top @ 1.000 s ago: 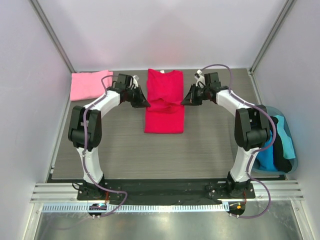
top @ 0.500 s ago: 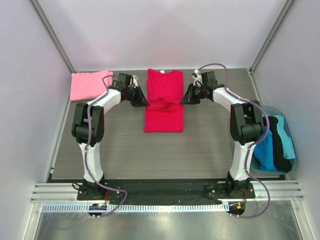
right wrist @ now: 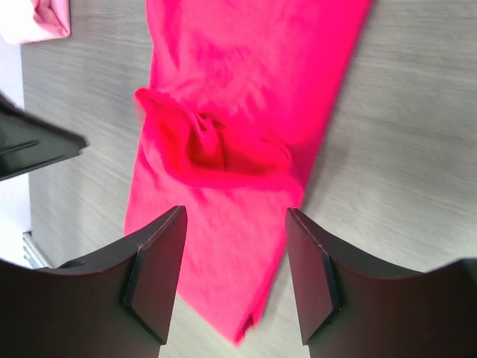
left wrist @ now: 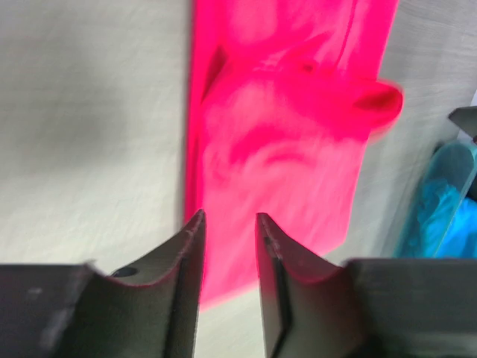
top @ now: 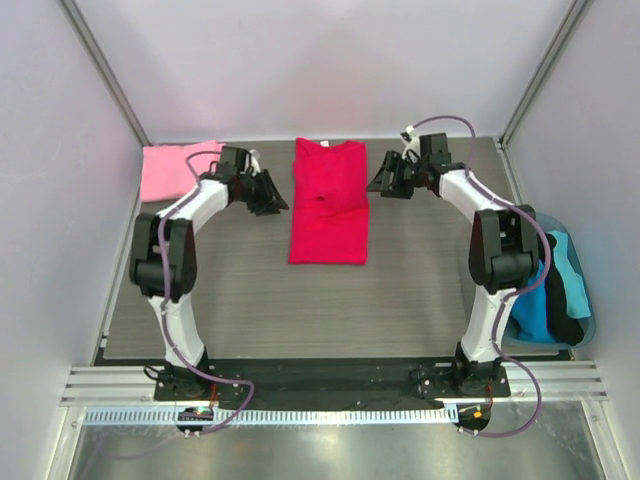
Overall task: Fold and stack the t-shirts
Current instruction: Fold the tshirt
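Left gripper (left wrist: 227,216) hangs near the left edge of the crimson-red soft cloth t-shirt (top: 330,205), its dark fingers a narrow gap apart with nothing between them. The right gripper (right wrist: 235,212) stands wide apart and empty by the shirt's right edge. That shirt lies mid-table toward the back, already narrowed into a long strip with the collar at the far end. A rumpled ridge crosses its middle, so I judge the end-to-end fold is not yet done. A light pink cloth t-shirt (top: 170,170) sits folded flat in the far left corner, well apart, so stacking remains. The grey wood-grain tabletop (top: 250,300) looks matte, and a translucent blue tub (top: 586,318) at the right holds blue and black fabric.
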